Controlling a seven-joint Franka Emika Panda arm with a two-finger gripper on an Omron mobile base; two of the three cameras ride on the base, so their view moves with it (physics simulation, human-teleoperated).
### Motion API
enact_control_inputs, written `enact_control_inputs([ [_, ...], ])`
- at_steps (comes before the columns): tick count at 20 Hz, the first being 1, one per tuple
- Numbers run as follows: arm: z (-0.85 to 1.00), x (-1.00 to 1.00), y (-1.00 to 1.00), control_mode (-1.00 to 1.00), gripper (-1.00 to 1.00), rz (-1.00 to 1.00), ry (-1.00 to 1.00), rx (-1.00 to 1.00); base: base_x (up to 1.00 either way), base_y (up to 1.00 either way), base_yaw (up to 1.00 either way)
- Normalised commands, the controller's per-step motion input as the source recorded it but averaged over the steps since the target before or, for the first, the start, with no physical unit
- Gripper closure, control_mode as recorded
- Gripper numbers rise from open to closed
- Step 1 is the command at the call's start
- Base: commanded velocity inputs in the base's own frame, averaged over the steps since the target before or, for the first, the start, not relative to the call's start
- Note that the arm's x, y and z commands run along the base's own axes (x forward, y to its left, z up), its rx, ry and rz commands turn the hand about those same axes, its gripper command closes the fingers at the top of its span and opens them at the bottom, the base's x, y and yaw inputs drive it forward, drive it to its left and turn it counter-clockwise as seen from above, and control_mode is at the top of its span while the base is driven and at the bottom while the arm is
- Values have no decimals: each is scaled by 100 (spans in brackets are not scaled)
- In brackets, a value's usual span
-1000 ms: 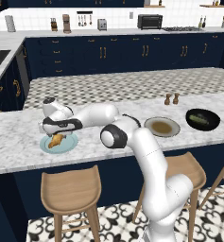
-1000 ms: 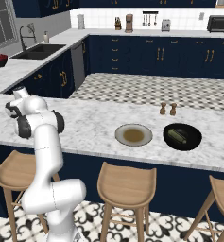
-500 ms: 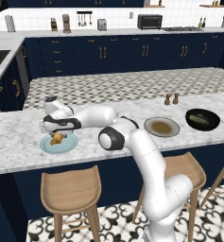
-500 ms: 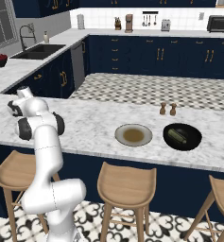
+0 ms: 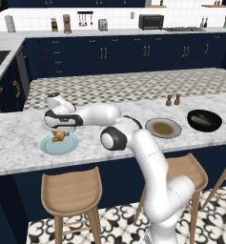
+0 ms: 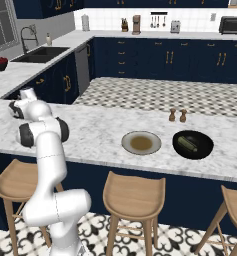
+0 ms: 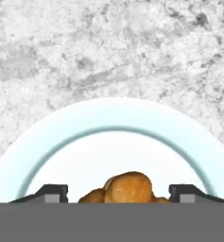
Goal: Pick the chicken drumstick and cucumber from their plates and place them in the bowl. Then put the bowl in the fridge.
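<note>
Drumstick meat is sitting between the two tips of my hand [image 7: 117, 194] in the hand view, so I am judging that I am lifting the chicken drumstick [image 7: 125, 188] right now. The tips are standing one at each side of it and pressing it, so I am calling it held. The jaws are staying rather wide because the piece is lumpy and rounded, golden-brown with an orange tint, and a lumpy shape needs a broad grip.

It is hanging from my fingers just above the pale blue plate [image 7: 47, 142], which is smooth, round and flat with a slightly raised rim, on the marble-patterned counter [image 7: 108, 47]. In the left base view this plate [image 5: 59, 144] is at about 9 o'clock from the arm's elbow, and the hand [image 5: 58, 132] is hanging directly over it.

The cucumber [image 5: 202, 121], a short dark green cylinder, is already resting inside the black bowl [image 5: 215, 125] at the far 3 o'clock end of the counter. The grey-beige plate [image 5: 163, 127] with its brown centre is lying just beside the bowl.
</note>
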Motion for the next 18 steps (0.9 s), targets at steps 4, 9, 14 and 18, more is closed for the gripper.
enact_control_inputs([
  [4, 71, -33, -99, -100, 100, -1, -4, 0, 0, 0, 0],
  [9, 52, -33, -100, -100, 100, -5, -1, 0, 0, 0, 0],
  [14, 12, -75, -100, -100, 100, -6, 0, 4, 0, 0, 0],
  [18, 25, -66, -100, -100, 100, -8, 0, 7, 0, 0, 0],
])
